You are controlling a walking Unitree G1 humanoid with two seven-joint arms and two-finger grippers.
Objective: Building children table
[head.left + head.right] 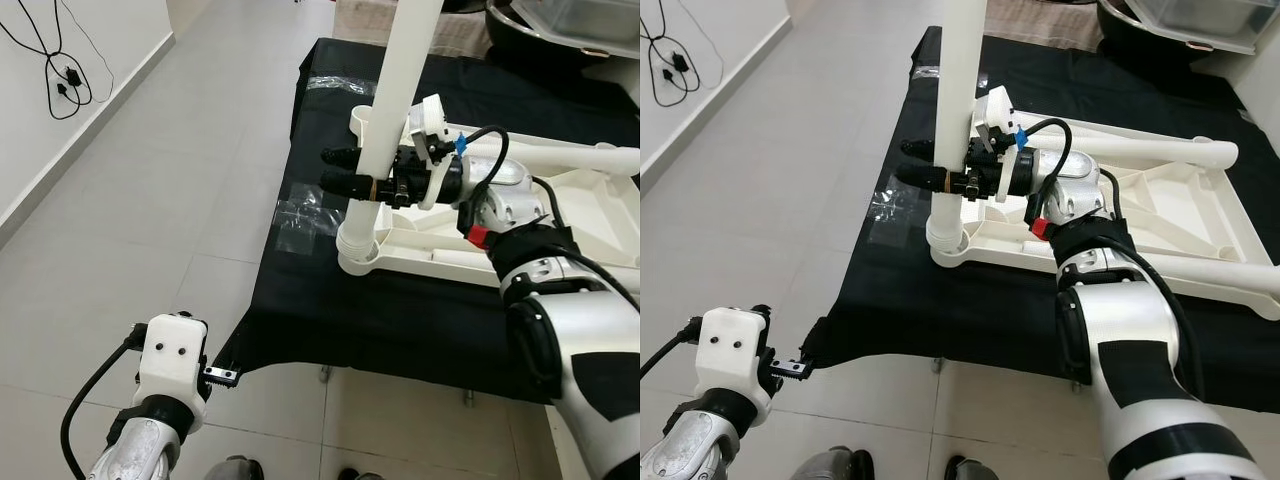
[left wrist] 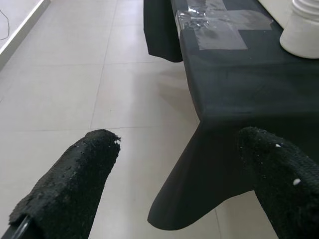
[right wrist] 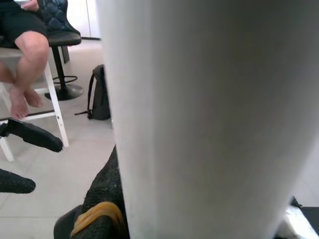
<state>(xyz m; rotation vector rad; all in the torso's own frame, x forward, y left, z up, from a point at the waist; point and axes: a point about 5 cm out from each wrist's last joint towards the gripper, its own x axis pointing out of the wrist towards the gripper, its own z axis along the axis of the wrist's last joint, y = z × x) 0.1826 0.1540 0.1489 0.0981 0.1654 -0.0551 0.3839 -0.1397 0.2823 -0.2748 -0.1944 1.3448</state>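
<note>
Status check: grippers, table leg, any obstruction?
Right gripper shut on leg, upright in tabletop corner socket. Left gripper open, idle over floor. Nothing blocking.

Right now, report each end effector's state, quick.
Left end effector: open, holding nothing, beside the black-covered table.
Right end effector: shut on the white table leg.

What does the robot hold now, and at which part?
The right gripper holds the upright white table leg low on its shaft, just above the corner socket. The left gripper is open and holds nothing.
</note>
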